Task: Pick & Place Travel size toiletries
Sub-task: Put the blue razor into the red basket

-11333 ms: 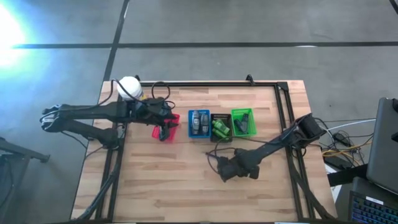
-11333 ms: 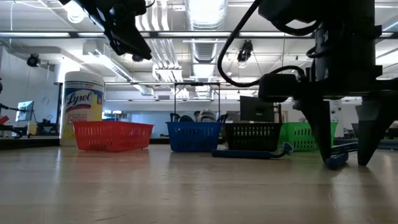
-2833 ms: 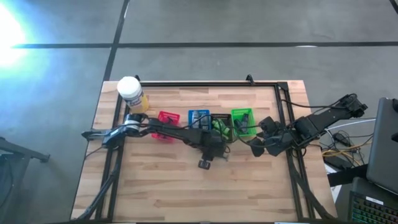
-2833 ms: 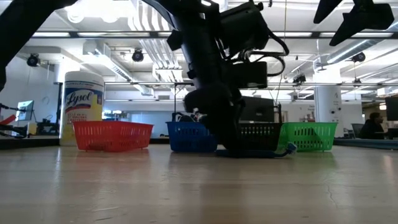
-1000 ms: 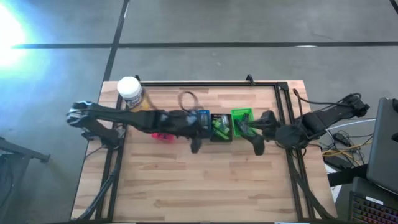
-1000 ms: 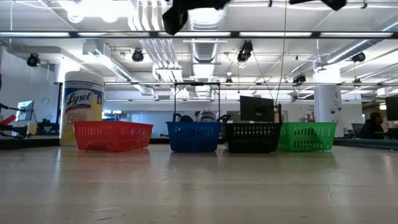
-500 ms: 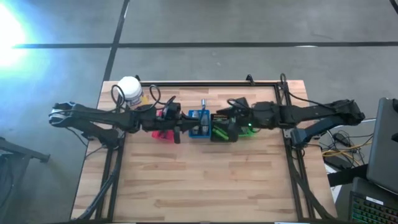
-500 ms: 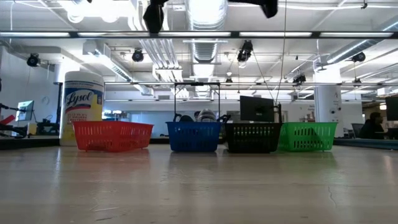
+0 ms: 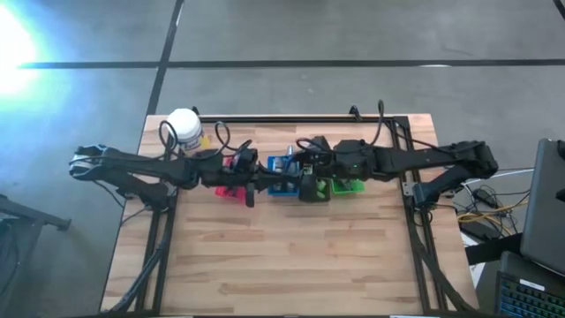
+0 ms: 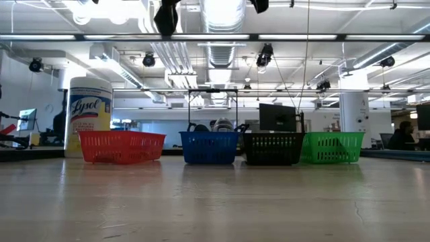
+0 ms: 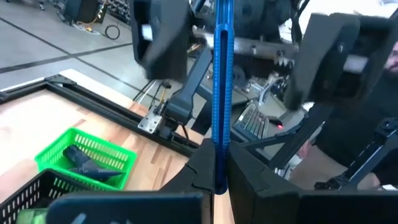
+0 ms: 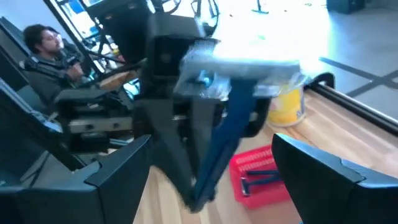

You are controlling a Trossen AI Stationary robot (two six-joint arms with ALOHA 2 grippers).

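Note:
My left gripper [image 11: 216, 174] is shut on a blue-handled razor [image 11: 222, 81] and hangs high above the row of baskets, near the red basket [image 9: 231, 184]. The razor's grey head [image 12: 245, 65] shows in the right wrist view. My right gripper [image 12: 211, 152] faces the left one over the blue basket [image 9: 281, 181] and black basket [image 9: 311, 190]. It is open, with one finger [image 11: 158, 37] on each side of the razor's head end, apart from it. More toiletries lie in the baskets: a blue razor in the red one [image 12: 258, 179], a dark one in the green one [image 11: 87, 165]. My left gripper pinches the razor's blue handle at its tail end [image 11: 219, 165] between its two fingers. The fingers point level toward the table's right side. The handle runs out past the fingertips, and the razor is lifted clear of the baskets.
Red [image 10: 121, 146], blue [image 10: 209, 147], black [image 10: 272, 148] and green [image 10: 332, 147] baskets stand in a row at the table's far middle. A white-lidded yellow jar [image 9: 184, 126] stands at the far left corner. The near half of the table top [image 9: 282, 256] is bare wood.
My right gripper has swung from the green basket toward the table's left, over the baskets, up to the left gripper. My left gripper has drawn back toward the table's left with the razor, then kept still.

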